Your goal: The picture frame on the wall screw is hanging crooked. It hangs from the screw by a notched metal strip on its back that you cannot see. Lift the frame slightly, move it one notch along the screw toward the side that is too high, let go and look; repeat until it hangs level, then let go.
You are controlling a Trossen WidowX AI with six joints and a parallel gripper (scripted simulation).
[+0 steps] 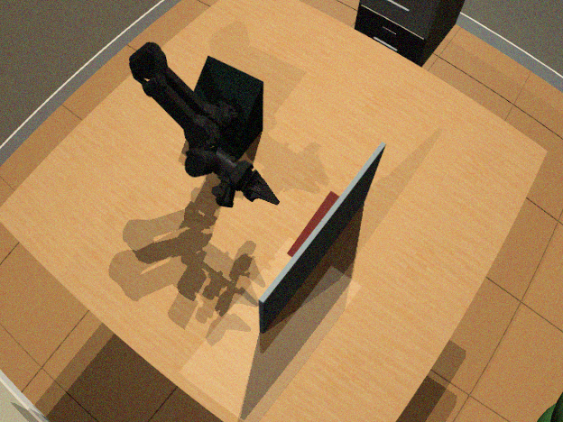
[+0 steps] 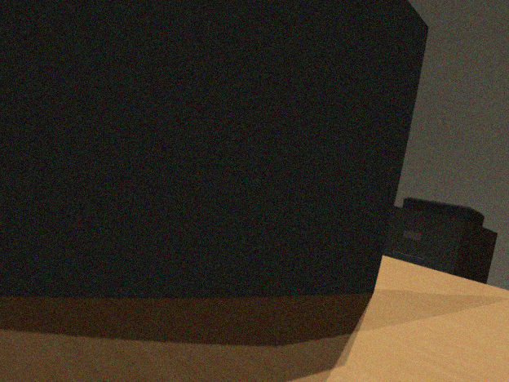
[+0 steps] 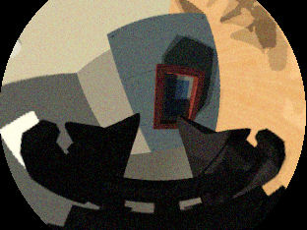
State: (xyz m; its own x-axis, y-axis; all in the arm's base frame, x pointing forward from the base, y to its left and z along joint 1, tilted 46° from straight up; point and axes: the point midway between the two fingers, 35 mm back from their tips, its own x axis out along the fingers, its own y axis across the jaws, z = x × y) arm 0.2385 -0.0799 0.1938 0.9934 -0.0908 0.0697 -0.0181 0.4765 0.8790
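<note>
The red picture frame with a blue picture hangs on the robot-facing side of the upright grey-blue wall panel. From above, only its top edge shows. My gripper is open and empty. It points at the frame from a short distance and does not touch it. In the wrist view the frame shows between and just beyond the fingertips. The view is rolled, so I cannot judge the tilt. The screw and the notched strip are hidden. The exterior view shows mostly the panel's dark back.
The panel stands on a wooden table. The arm's black base box is behind the gripper. A dark filing cabinet stands on the floor beyond the table.
</note>
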